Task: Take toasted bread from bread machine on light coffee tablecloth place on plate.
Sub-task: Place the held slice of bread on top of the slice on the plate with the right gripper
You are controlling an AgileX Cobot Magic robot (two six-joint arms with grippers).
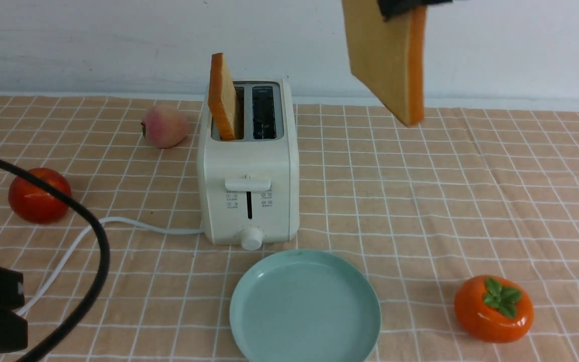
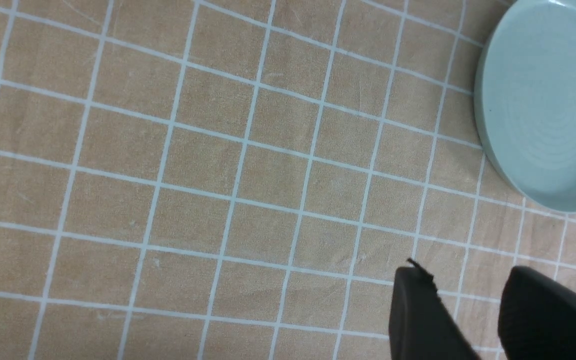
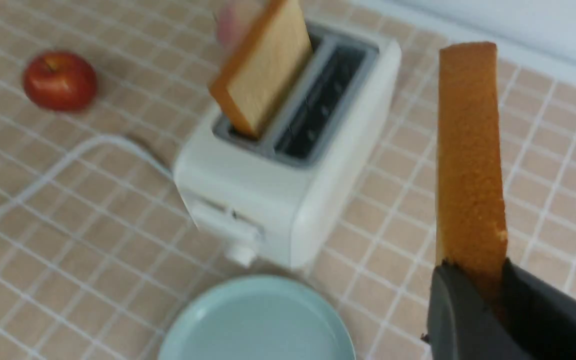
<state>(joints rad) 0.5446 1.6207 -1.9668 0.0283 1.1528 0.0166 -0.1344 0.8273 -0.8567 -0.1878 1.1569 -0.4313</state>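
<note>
Your black left gripper (image 2: pixel 465 280) is hanging spread front-left of the cream-white toaster (image 1: pixel 249 166), your right gripper (image 3: pixel 475 275) pinching a golden toast slice (image 1: pixel 380 55) high right of it.

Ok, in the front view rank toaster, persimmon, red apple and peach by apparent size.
1. toaster
2. persimmon
3. red apple
4. peach
Fruit ranks unsure: persimmon is nearest, peach farthest.

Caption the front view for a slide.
Right gripper holds one slice aloft; the other slice stands in the toaster, behind the empty plate.

Jaws grip toasted bread (image 3: pixel 470 150) beside bread machine (image 3: pixel 278 200).
</note>
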